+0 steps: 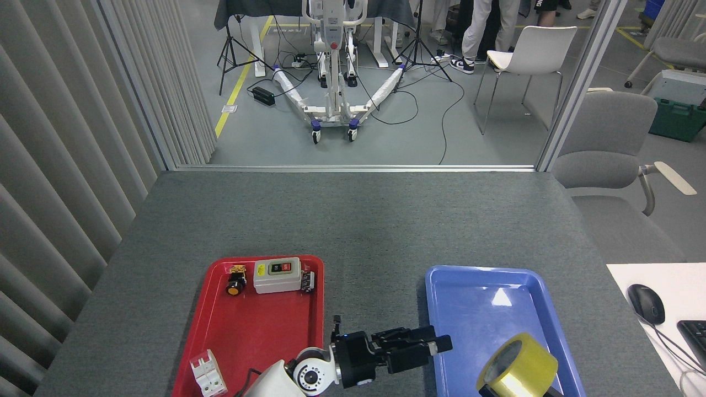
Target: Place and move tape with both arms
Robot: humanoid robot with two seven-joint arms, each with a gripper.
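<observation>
The yellow tape [524,368] is tilted over the near right part of the blue tray [474,298], its pale core facing up-left. Only black bits of my right gripper [488,392] show under the roll at the bottom edge, and it appears to grip the roll from below. My left gripper [436,346] reaches in from the bottom centre between the two trays. Its black fingers [408,335] point right, apart and holding nothing, a short gap from the tape.
The red tray [309,325] at left holds a grey switch box [277,275], a yellow push button [236,284] and a white part [207,372]. A mouse [646,304] and keyboard [696,333] lie on a white desk at right. A grey chair [606,165] stands beyond the table's right corner.
</observation>
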